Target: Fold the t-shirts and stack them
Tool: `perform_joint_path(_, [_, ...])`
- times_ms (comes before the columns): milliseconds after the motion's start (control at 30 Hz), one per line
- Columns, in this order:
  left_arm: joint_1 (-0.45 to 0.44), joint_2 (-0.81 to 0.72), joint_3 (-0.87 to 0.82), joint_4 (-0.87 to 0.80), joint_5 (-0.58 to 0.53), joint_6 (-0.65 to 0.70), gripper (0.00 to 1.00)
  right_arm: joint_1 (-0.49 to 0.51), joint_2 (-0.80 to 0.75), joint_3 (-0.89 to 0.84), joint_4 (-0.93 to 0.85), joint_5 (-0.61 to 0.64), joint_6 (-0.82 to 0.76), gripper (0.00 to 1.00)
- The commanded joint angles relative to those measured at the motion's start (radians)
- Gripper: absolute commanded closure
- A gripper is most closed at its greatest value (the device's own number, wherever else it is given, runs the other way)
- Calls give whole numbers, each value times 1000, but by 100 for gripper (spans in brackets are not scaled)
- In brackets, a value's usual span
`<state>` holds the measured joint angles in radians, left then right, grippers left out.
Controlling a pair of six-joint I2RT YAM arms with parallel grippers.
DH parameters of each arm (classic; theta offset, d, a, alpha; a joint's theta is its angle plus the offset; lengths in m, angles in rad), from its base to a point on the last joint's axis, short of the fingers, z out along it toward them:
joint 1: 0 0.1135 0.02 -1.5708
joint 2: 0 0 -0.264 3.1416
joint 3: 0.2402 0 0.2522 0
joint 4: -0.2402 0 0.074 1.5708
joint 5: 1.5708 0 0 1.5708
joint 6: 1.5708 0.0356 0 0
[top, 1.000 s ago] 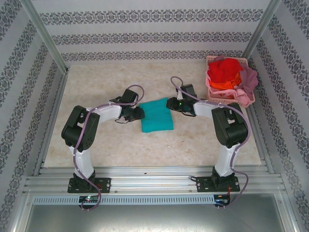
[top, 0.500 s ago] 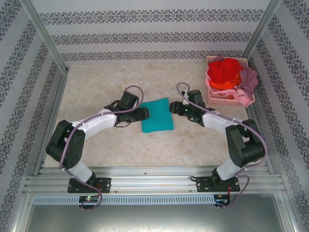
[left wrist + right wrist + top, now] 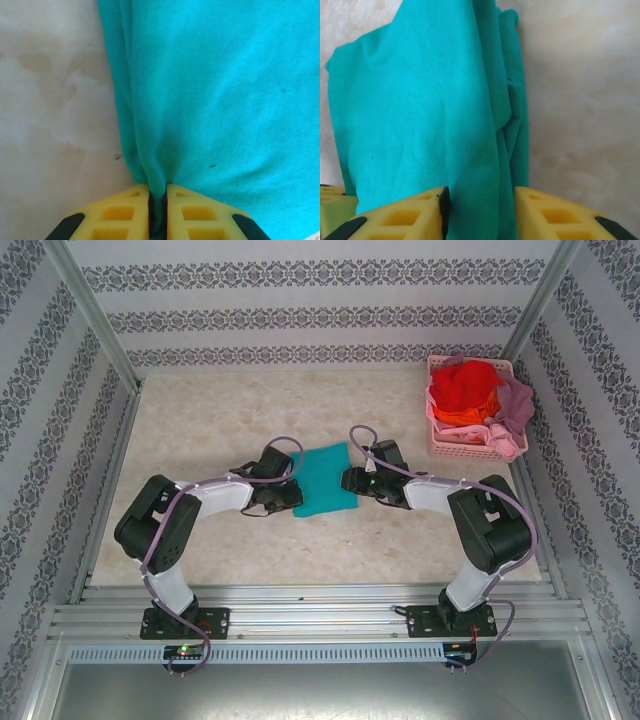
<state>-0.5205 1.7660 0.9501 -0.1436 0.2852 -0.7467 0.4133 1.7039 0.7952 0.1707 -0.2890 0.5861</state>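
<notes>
Since half a second ago both hands have slid toward 6 o'clock along the shirt's sides. The left hand (image 3: pixel 157 194) is pinched tight on a ridge of the teal t-shirt (image 3: pixel 328 478) at its 8 o'clock edge. The right hand (image 3: pixel 480 194) straddles the bunched 3 o'clock edge, cloth filling the gap between its fingers (image 3: pixel 405 215); whether it clamps cannot be told. The shirt lies folded near the middle of the tabletop (image 3: pixel 200 420). At 2 o'clock, well apart, the pink basket (image 3: pixel 455 448) holds the red (image 3: pixel 462 385), orange (image 3: pixel 455 420) and mauve (image 3: pixel 515 400) shirts.
</notes>
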Motion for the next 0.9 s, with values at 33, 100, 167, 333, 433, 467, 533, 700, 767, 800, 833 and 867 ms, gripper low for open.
perform_joint_path(33, [32,43,26,-1,-5,52,87,-1,3,-7,38,1,21,67])
perform_joint_path(100, [38,52,34,1,-6,67,87,-3,2,-4,38,4,24,71])
perform_joint_path(167, [42,59,41,2,-5,79,87,-5,6,-1,39,5,29,77])
perform_joint_path(333, [49,68,54,3,-9,89,87,-4,25,7,47,4,40,80])
perform_joint_path(433, [49,65,55,-1,-13,87,84,-5,31,9,57,3,49,74])
perform_joint_path(467, [49,58,59,-7,-19,89,79,-5,22,4,63,5,49,73])
perform_joint_path(533, [48,20,54,-20,-48,89,69,-8,-16,-10,63,32,36,67])
perform_joint_path(700, [36,-78,74,-105,-157,108,49,-35,-140,-71,40,111,4,51])
perform_joint_path(767, [9,-85,117,-172,-216,128,38,-55,-184,-107,39,139,7,44])
perform_joint_path(800, [-10,-81,145,-207,-251,139,32,-67,-209,-128,39,157,6,41])
perform_joint_path(833, [-31,-69,177,-240,-281,146,25,-77,-234,-148,38,179,7,38])
perform_joint_path(867, [-51,-54,210,-264,-304,153,20,-87,-255,-166,36,195,7,36])
